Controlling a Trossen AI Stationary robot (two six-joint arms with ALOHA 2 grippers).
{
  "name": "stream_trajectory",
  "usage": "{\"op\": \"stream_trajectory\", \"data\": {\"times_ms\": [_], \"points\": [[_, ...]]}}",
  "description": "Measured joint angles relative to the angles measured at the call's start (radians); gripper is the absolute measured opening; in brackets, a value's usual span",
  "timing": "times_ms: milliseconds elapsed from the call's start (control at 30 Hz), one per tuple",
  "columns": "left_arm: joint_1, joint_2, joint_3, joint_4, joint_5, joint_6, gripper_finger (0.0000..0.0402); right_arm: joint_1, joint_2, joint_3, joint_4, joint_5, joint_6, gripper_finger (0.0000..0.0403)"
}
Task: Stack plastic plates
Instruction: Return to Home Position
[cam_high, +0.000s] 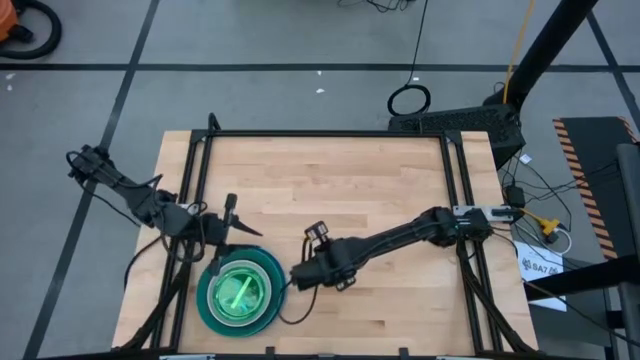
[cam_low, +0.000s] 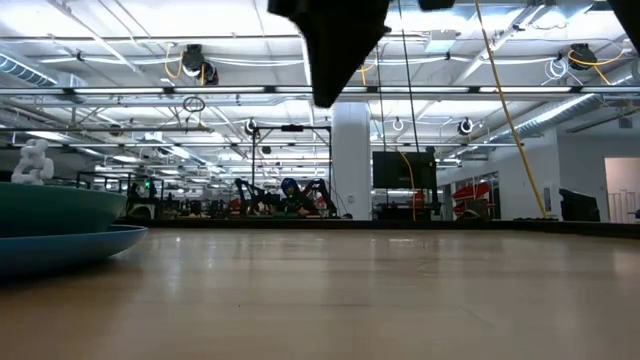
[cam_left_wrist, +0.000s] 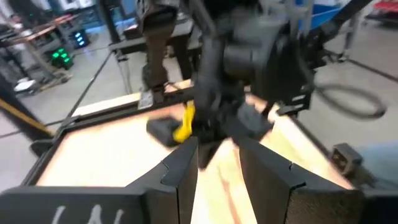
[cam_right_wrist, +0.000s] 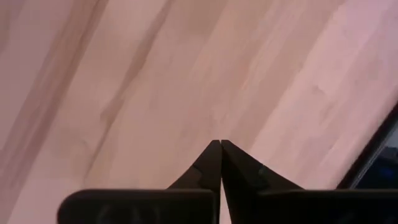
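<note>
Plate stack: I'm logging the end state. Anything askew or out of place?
Nothing stands out. The plate stack sits nested and level, lime green plate on top; left gripper and right gripper are off it.

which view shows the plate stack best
The high view: it looks straight down on the whole plate stack, lime green plate on top, wider rims around it. The low view shows only the blue plate and teal plate side-on, cut off; both wrist views miss it.

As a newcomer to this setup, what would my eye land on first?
The stack of plates in the table's near-left corner, its lime green plate glowing on top. The right gripper, shut and empty, sits just beside the stack; the left gripper, open, is just beyond it.
</note>
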Motion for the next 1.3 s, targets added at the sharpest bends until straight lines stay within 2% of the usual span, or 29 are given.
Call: {"op": "stream_trajectory", "data": {"times_ms": [133, 200, 333, 400, 567, 667, 800, 1033, 1300], "points": [[0.021, 0.013, 0.000, 0.006, -0.025, -0.001, 0.0127, -0.016, -0.073, 0.000, -0.046, -0.004, -0.006, 0.0002], [0.027, 0.024, 0.000, 0.018, -0.027, -0.002, 0.0127, -0.024, -0.117, 0.000, -0.036, -0.045, -0.020, 0.0002], [0.038, 0.052, 0.000, 0.027, -0.027, -0.010, 0.0127, -0.027, -0.245, -0.129, 0.060, -0.055, -0.038, 0.0001], [0.038, 0.068, 0.000, 0.026, -0.027, -0.018, 0.0127, -0.027, -0.339, -0.273, 0.175, -0.055, -0.051, 0.0001], [0.037, 0.101, -0.001, 0.058, -0.027, -0.016, 0.0127, -0.042, -0.623, -0.768, 0.585, -0.055, -0.075, 0.0001], [0.045, 0.121, -0.001, 0.107, -0.027, 0.026, 0.0127, -0.057, -0.797, -1.047, 0.868, -0.055, -0.092, 0.0001], [0.092, 0.166, -0.001, 0.156, -0.027, 0.084, 0.0127, -0.080, -1.018, -1.349, 1.185, -0.056, -0.141, 0.0001], [0.290, 0.224, -0.001, 0.188, -0.020, 0.115, 0.0127, -0.174, -1.373, -1.722, 1.547, -0.170, -0.182, 0.0000], [0.489, 0.173, -0.001, 0.062, 0.116, 0.104, 0.0127, -0.247, -1.698, -2.029, 1.734, -0.238, -0.131, 0.0000]]}}
